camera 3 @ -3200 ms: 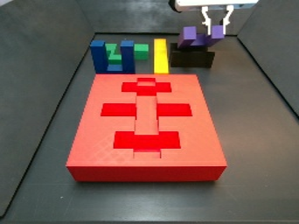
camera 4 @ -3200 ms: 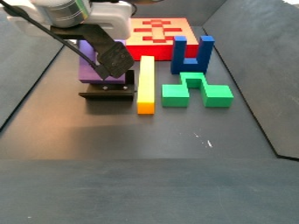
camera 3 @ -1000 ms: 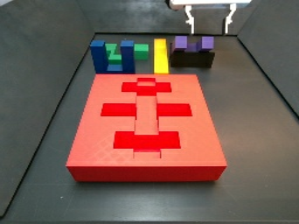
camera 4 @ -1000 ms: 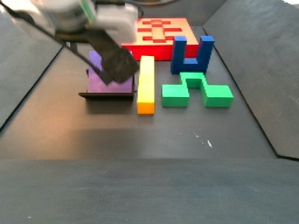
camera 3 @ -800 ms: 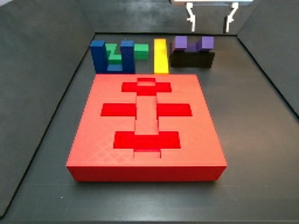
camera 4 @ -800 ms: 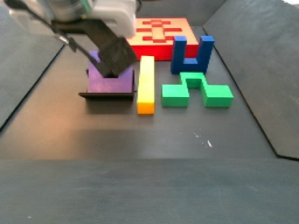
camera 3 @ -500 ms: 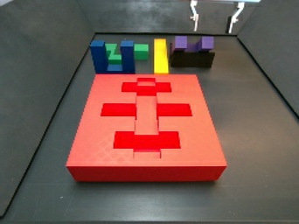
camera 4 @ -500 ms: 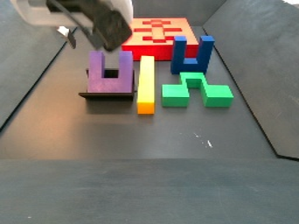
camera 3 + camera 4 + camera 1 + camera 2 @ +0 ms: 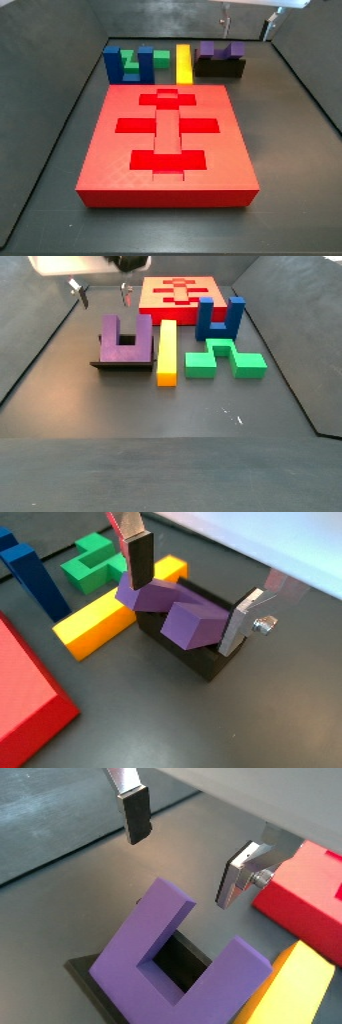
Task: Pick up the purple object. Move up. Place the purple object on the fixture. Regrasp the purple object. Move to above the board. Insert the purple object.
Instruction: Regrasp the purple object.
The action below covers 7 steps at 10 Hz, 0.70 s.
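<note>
The purple object [image 9: 222,49] is a U-shaped block resting on the black fixture [image 9: 222,69], free of the gripper. It also shows in the side view [image 9: 124,339] on the fixture [image 9: 120,364]. The gripper [image 9: 249,22] is open and empty, clear of the block, and sits at the top edge of a side view [image 9: 103,292]. Both wrist views look down past the spread fingers [image 9: 138,557] [image 9: 135,814] at the purple object [image 9: 174,607] [image 9: 181,958]. The red board [image 9: 167,140] lies apart from it.
A yellow bar [image 9: 166,353] lies next to the fixture. A blue U-shaped block [image 9: 221,318] and a green block [image 9: 225,359] stand beside the bar. Dark walls enclose the floor on both sides.
The gripper opened, let go of the purple object on the fixture, and moved aside, rising only slightly. The block stays on the fixture.
</note>
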Tool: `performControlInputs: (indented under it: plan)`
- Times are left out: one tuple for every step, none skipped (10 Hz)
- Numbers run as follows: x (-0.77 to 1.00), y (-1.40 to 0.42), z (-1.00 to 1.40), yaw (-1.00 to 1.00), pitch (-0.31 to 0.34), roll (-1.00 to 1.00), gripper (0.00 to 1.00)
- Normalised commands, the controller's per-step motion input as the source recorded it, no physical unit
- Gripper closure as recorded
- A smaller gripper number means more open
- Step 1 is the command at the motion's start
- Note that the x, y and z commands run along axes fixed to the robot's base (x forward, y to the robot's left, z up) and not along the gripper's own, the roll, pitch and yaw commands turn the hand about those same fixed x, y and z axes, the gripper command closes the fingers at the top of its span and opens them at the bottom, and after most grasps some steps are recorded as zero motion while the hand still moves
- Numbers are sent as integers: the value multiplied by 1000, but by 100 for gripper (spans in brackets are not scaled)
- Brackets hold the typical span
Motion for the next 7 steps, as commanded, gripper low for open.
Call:
performControlInputs:
  plan:
    - [-11, -246, 0, 29, -37, 1000, 0]
    - [0, -220, -23, 0, -91, 1000, 0]
    - [0, -243, -46, 0, -211, 931, 0]
    - [0, -186, -26, 0, -280, 577, 0]
    - [0, -163, -60, -6, -277, 543, 0]
    - [-86, -129, -106, -51, -311, 663, 0]
    - [0, -123, -177, -63, -323, 680, 0]
